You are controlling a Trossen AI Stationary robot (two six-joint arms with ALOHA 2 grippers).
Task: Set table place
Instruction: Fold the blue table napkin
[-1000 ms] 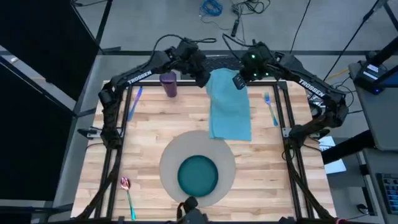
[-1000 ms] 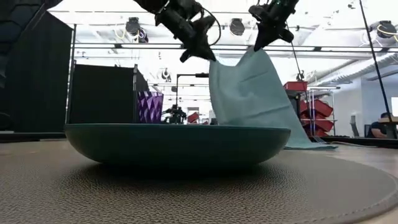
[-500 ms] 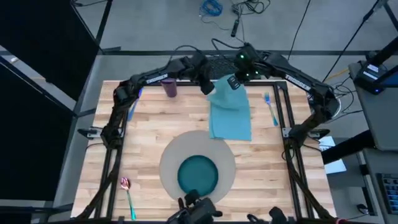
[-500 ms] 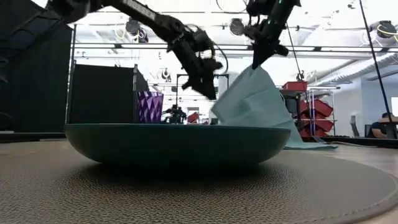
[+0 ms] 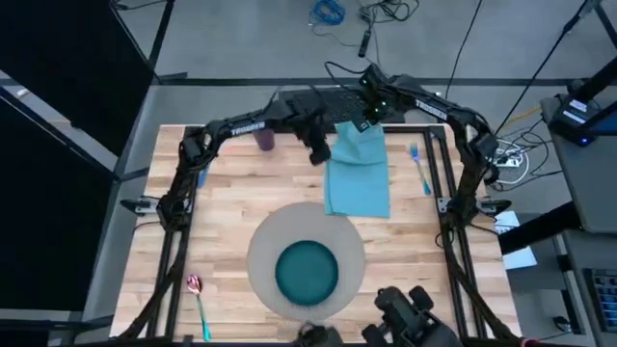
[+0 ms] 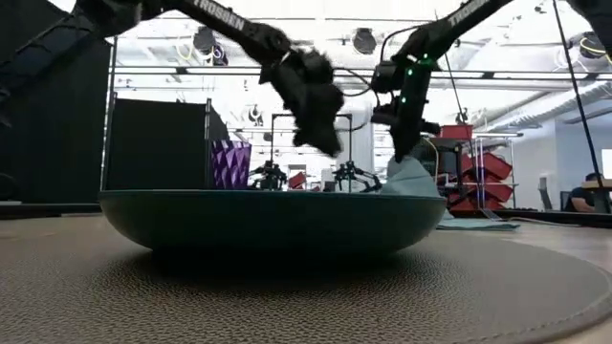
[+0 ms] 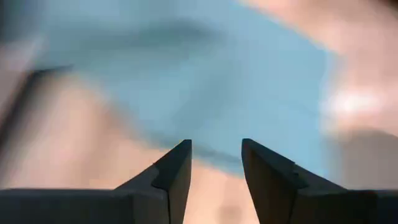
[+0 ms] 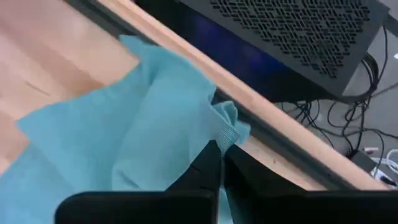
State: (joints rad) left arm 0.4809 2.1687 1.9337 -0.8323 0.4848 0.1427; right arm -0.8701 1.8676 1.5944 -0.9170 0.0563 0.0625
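The light blue napkin (image 5: 358,178) lies on the table (image 5: 231,207) beyond the round grey mat (image 5: 265,241), which bears the teal plate (image 5: 307,271). My right gripper (image 8: 222,149) is shut on the napkin's far end, close to the table's far edge. My left gripper (image 5: 319,151) hovers open just left of the napkin, with nothing between its fingers (image 7: 176,168). The purple cup (image 5: 264,138) stands at the far left. The blue fork (image 5: 418,165) lies right of the napkin. The blue knife (image 5: 203,166) and the spoon (image 5: 198,301) lie on the left side. My right gripper pinches a small bunch of cloth at the napkin's far edge (image 8: 227,129) between its two fingers. The fingers slant down from the table's far side. That edge is puckered up into folds, while the napkin's near part (image 5: 359,198) lies flat on the table.
A black frame (image 5: 436,164) runs along the table's edges. A dark perforated box (image 8: 298,28) and cables sit just beyond the far edge. Bare wood shows left of the napkin and on both sides of the mat.
The napkin's far part, held high a second ago, has sunk onto the table. My right gripper has gone down and toward the far edge with it. My left gripper has gone down and toward the near edge, and now stands apart from the cloth.
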